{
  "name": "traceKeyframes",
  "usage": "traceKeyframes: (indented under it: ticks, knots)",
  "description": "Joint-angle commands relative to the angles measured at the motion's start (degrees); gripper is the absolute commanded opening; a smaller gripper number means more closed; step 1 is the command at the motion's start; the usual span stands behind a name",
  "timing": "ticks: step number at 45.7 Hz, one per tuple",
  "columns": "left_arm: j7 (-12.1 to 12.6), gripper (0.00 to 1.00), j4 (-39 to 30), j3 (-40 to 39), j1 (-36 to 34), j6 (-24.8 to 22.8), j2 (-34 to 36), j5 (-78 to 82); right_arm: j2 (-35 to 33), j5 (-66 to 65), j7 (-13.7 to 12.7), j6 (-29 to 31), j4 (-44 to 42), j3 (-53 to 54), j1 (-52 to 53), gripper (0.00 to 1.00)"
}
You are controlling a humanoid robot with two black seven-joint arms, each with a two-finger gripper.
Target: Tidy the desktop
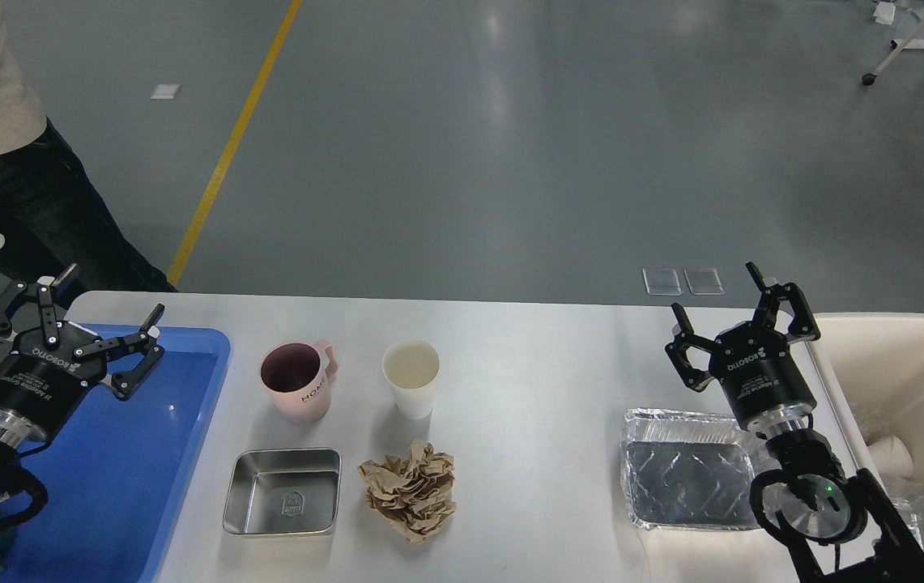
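Nothing picked yet: both my left gripper [97, 312] and right gripper [721, 301] hang wide and empty over the table's [526, 364] side edges, so next I reach for the crumpled paper [410, 490] near the front edge.

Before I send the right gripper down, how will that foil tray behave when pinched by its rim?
The foil tray looks thin and already wrinkled, so its rim will probably bend or crush. It appears empty, so likely very light and apt to slide on the smooth desktop if nudged. The right gripper is open above it.
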Motion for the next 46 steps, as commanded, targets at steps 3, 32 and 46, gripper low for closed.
traceKeyframes:
  ticks: [3, 32, 46]
  knots:
    - [0.09, 0.99, 0.01, -0.14, -0.03, 0.48, -0.13, 0.00, 0.00, 0.00, -0.04, 0.09, 0.00, -0.01, -0.02, 1.00]
    - [-0.26, 0.99, -0.95, 0.04, 1.02, 1.19, -0.22, -0.26, 0.26, 0.26, 0.05, 0.09, 0.00, -0.01, -0.11, 1.00]
    - [-2.90, 0.99, -1.13, 0.04, 0.94, 1.89, -0.66, -0.61, 0.44, 0.26, 0.05, 0.09, 0.00, -0.01, -0.11, 1.00]
